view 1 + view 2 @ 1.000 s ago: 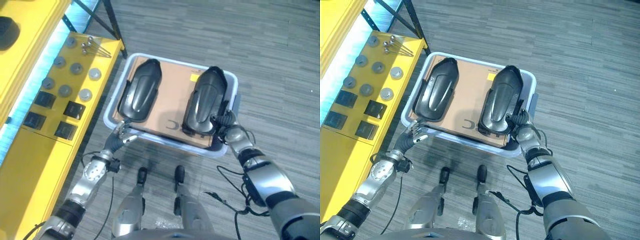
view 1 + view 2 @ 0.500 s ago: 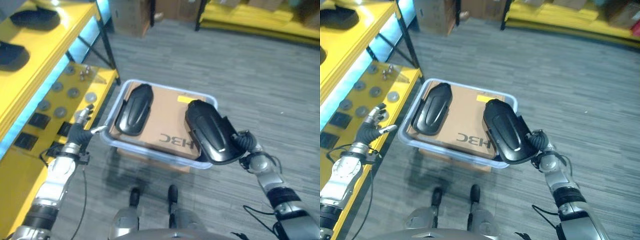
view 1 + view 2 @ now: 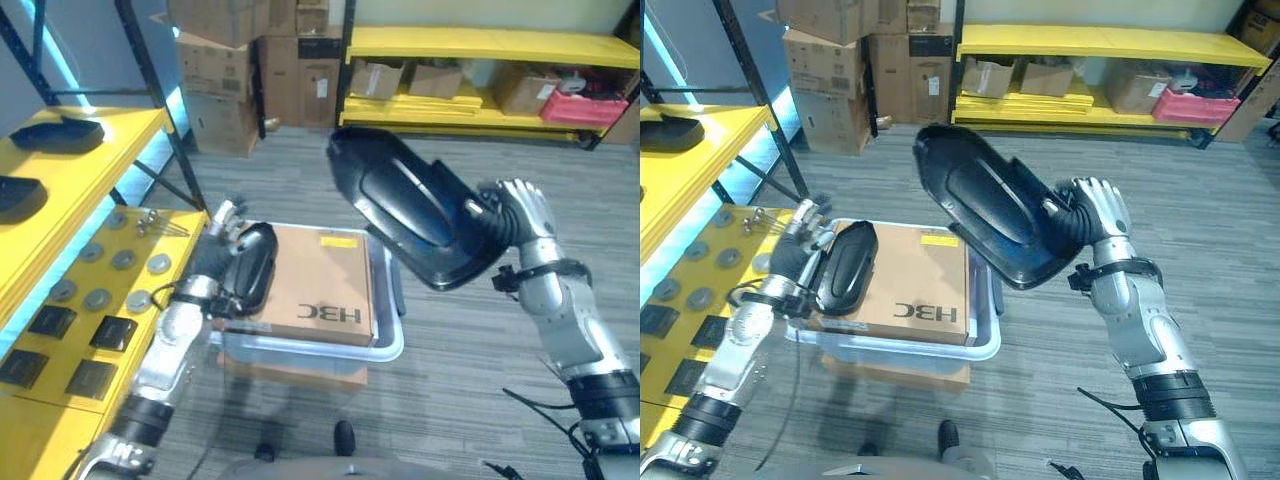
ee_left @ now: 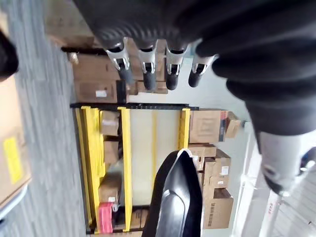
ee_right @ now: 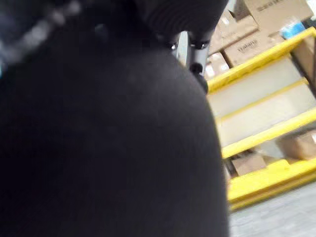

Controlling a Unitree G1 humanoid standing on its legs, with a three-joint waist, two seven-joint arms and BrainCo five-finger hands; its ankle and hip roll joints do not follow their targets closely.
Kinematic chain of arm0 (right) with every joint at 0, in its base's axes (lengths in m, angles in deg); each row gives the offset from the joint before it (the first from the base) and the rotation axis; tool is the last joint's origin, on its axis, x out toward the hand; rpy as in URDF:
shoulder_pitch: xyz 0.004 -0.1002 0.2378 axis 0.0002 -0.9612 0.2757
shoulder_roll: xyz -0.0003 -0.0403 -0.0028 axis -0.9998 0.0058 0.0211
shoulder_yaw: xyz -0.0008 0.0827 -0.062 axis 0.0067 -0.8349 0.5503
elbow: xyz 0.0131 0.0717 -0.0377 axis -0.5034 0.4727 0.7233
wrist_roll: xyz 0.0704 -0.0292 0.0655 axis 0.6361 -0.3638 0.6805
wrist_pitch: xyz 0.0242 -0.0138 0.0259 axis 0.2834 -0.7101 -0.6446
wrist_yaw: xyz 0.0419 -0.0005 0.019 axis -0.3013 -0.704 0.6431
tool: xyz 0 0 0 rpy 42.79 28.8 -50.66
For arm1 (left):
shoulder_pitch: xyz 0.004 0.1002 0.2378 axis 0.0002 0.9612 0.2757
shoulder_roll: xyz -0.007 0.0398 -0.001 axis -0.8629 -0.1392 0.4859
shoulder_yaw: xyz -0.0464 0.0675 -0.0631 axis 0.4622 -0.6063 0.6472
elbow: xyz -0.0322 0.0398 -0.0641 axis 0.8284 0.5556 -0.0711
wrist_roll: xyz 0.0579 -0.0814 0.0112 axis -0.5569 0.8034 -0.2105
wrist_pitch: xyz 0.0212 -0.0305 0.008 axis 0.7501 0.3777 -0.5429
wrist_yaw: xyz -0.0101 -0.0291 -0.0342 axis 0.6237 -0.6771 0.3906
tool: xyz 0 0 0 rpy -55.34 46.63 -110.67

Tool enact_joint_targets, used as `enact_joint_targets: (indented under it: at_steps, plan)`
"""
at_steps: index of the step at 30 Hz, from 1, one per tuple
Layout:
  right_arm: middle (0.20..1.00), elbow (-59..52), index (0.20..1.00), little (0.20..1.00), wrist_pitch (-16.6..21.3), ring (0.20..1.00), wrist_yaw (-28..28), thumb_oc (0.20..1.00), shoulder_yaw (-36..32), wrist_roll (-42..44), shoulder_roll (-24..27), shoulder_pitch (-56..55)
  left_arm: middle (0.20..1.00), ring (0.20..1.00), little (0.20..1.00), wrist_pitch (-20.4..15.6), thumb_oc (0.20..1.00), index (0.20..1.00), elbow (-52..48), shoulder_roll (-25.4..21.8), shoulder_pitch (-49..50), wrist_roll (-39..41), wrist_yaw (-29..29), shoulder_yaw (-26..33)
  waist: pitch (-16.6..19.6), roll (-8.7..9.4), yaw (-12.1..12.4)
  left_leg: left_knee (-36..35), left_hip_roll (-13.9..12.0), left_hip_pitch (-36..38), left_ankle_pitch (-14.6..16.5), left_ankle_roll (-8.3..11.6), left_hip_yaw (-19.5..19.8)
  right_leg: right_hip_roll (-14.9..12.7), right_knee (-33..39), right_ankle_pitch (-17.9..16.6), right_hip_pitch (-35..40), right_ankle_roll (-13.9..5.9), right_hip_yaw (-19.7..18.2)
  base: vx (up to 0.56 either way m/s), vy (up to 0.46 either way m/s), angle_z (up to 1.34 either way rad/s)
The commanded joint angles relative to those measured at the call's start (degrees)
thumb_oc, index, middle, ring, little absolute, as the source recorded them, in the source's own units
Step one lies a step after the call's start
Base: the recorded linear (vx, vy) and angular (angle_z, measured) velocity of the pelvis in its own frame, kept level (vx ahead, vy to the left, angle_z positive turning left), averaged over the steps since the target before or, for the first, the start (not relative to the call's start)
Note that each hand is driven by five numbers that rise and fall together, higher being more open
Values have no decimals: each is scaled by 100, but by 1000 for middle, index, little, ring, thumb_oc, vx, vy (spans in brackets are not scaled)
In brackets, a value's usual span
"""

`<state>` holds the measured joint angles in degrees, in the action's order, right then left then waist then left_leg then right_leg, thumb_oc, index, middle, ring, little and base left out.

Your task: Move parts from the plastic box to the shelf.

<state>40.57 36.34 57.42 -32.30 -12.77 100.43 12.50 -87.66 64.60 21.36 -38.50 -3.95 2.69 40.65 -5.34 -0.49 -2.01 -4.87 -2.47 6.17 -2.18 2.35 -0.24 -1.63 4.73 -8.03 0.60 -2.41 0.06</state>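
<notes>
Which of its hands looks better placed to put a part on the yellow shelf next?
Probably the right hand: it holds a black part lifted above the box. The left hand is open, holding nothing.

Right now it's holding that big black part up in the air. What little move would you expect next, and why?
Probably a swing toward the yellow shelf on its left. The right hand grips one black part high above the plastic box, and similar dark parts already lie on that shelf.

2 silver-grey arms, dark ribbed wrist covers, left hand (image 3: 228, 222) and right hand (image 3: 522, 212) silver-fingered, dark-tipped.
</notes>
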Motion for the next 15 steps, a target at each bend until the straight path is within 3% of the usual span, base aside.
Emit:
enact_joint_targets:
  at_steps: [1, 15]
  plan:
    - [200, -275, 200, 200, 44, 200, -586, 200, -166, -502, 98, 339, 1000, 1000, 1000, 10, 1000, 1000, 517, -59, -444, 705, 10, -330, 321, 260, 164, 170, -368, 366, 769, 145, -299, -654, -476, 974, 293, -586, -166, 0, 0, 0]
    - [200, -667, 200, 200, -268, 200, -1395, 200, 1163, -1593, -114, 1224, 1000, 1000, 1000, 59, 1000, 1000, 855, 445, -1010, 1816, 291, -1341, 355, 184, 129, 222, -346, 422, 789, 131, -368, -707, -506, 948, 294, -628, -212, -5, 6, -3]
